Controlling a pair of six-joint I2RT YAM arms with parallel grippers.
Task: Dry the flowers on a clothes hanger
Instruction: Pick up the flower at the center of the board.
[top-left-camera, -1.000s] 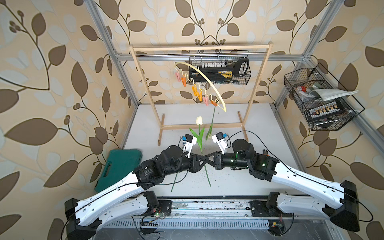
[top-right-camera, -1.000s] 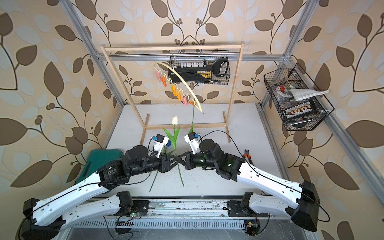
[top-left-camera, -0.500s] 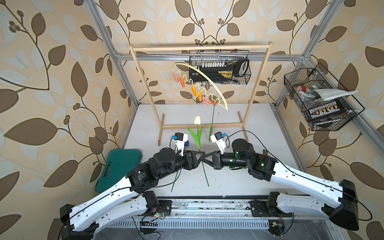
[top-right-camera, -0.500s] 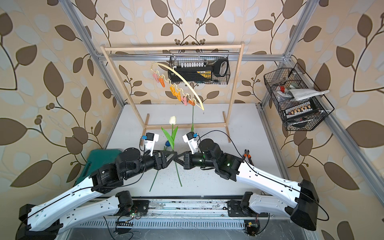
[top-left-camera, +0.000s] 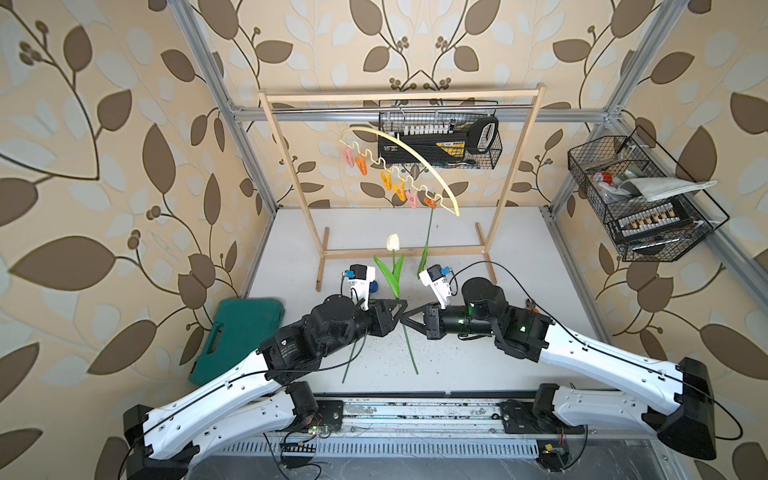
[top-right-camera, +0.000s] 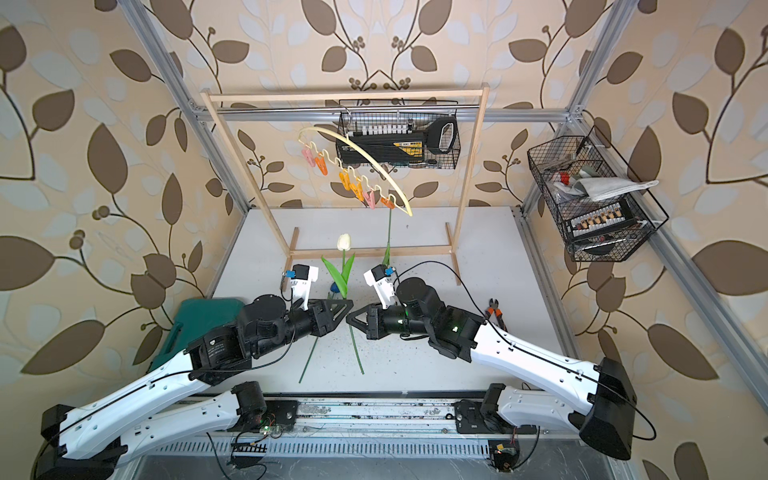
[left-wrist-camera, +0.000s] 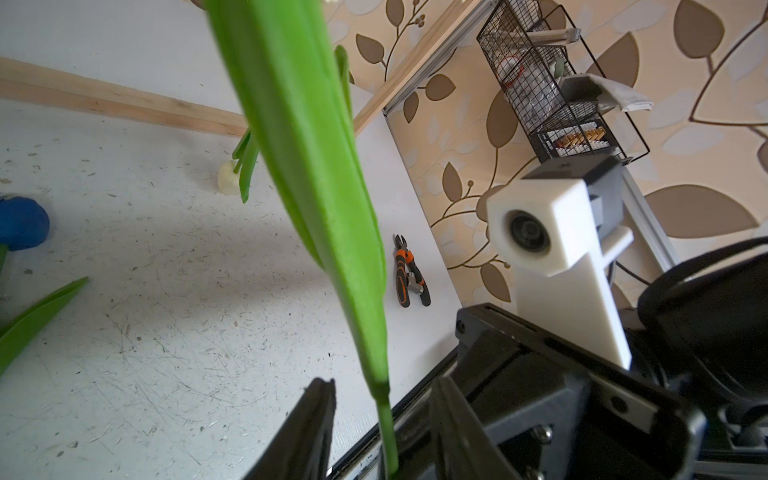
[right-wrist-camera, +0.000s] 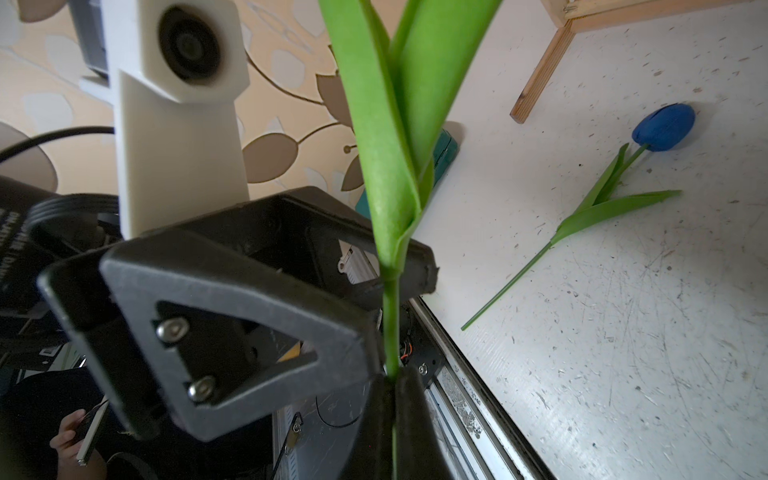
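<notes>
Both top views: cream tulip (top-left-camera: 392, 242) is held upright at frame centre, its stem between left gripper (top-left-camera: 397, 309) and right gripper (top-left-camera: 406, 323); clothes hanger (top-left-camera: 374, 131) hangs above, pinned tulip (top-left-camera: 428, 232) dangling from it. Left wrist: jaws parted either side of the stem. Right wrist: fingers (right-wrist-camera: 411, 415) are clamped on the stem, lower centre; blue tulip (right-wrist-camera: 665, 126) lies upper right. Handover judged: left pinch should be closed squarely before right release.

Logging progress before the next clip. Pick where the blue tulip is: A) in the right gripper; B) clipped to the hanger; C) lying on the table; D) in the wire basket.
C: the blue tulip lies flat on the table, with nothing gripping it; the right gripper is shut on a white tulip.
</notes>
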